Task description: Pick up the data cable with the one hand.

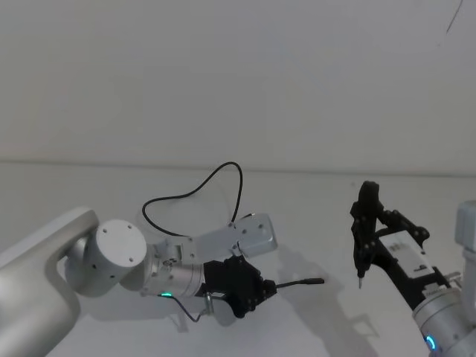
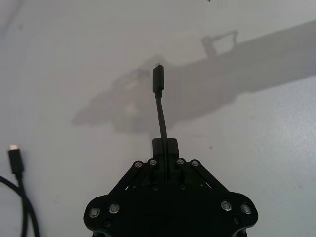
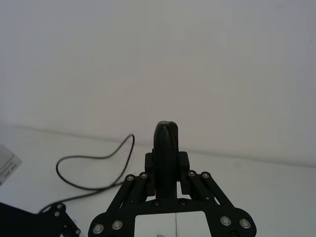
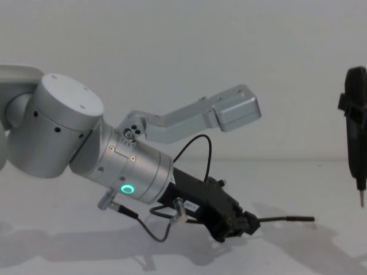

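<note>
Left pincer [image 2: 164, 146] low over the bench [image 1: 335, 212], fingers pressed together on the data cable [image 2: 161, 116] a short way back from one plug [image 2: 158, 78]. That plug juts straight out ahead of the fingertips, roughly level and just above the surface, with its shadow beneath. Behind the pincer the rest of the cord arcs up in a loose loop and comes back down toward the bench. The second plug [image 2: 15, 157] lies flat on the surface off to one side of the pincer, well apart from the held end. Handling, as judged: very light and thin, limp over any length, stiff only in the short stub by the plug. Jacket looks smooth, so it may creep through the pads if pulled along its own line. Present hold, just behind the plug, seems the sensible place, being the firmest stretch and least likely to kink. On a lift, expect the loop to trail and the free end to drag, so a slow, straight rise should serve. Right pincer [image 1: 360, 277] hangs parked well beyond the held plug, fingers apart, gripping a thick black pen-like tool with its thin metal tip down. Bench is plain white and matte, and takes shadows sharply. A blank pale wall [image 1: 223, 74] stands behind it.
</note>
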